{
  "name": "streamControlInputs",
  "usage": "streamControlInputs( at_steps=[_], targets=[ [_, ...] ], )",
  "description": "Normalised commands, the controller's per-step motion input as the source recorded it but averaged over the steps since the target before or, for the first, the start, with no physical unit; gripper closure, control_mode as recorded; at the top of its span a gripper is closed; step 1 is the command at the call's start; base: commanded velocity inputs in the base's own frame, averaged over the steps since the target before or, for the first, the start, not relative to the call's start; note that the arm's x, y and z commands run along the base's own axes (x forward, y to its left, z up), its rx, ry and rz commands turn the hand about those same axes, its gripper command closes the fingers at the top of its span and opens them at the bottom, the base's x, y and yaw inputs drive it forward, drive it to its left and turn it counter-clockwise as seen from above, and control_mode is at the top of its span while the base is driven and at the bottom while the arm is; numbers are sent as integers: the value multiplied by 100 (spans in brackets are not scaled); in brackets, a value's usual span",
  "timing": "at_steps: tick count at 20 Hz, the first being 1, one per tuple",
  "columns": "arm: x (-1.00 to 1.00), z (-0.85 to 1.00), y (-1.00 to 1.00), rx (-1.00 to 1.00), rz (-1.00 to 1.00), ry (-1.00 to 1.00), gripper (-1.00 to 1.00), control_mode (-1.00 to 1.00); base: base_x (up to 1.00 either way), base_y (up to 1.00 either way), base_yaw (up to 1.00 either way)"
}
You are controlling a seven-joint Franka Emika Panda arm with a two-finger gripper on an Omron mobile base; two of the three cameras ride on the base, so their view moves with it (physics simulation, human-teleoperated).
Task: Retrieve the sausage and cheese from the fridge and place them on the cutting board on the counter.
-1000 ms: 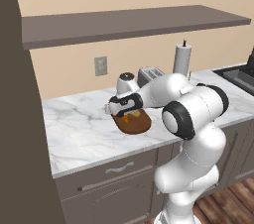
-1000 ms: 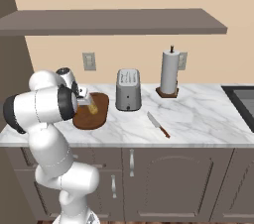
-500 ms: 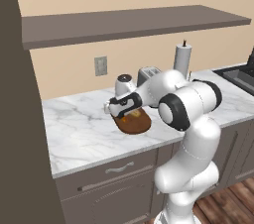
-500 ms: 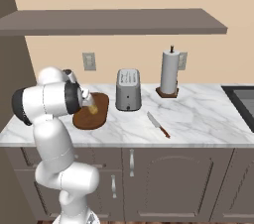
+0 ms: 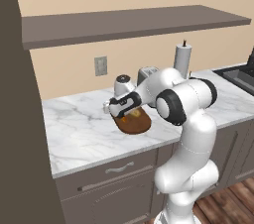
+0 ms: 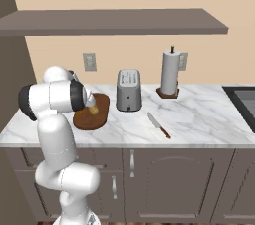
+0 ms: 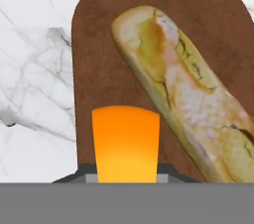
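Observation:
The cheese (image 7: 125, 143), a bright orange block, sits between my fingertips with my gripper (image 7: 125, 171) shut on it. It hangs low over the left side of the oval dark brown cutting board (image 7: 94, 69). The board (image 5: 134, 125) (image 6: 92, 119) lies on the white marble counter (image 5: 74, 129). My gripper (image 5: 109, 110) reaches over the board's left end. The tan-yellow lumpy sausage (image 7: 183, 94) lies slantwise on the board beside the cheese. The fridge is out of view.
A toaster (image 6: 129, 89) stands just right of the board, with a paper towel roll (image 6: 170, 72) further right. A knife (image 6: 159, 125) lies on the counter in front of them. A brown wall shelf (image 5: 124, 22) runs above. A dark tall cabinet (image 5: 20, 119) bounds the left.
My hand has stayed over the board with the cheese in it. The arm's elbow has swung slightly towards the board.

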Motion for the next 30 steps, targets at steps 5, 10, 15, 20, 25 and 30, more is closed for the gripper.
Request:
streamControlInputs(
  at_steps=[5,10,15,20,25,30],
  targets=[
    [11,-10,0,0,0,0,100,-100,0,0,0],
    [15,-10,-2,0,0,0,100,-100,0,0,0],
    [34,-13,0,0,0,0,100,-100,0,0,0],
    [16,-20,0,0,0,1,100,-100,0,0,0],
    [0,-17,0,0,0,0,-100,-100,0,0,0],
    [0,0,-7,0,0,0,-100,-100,0,0,0]
  ],
)
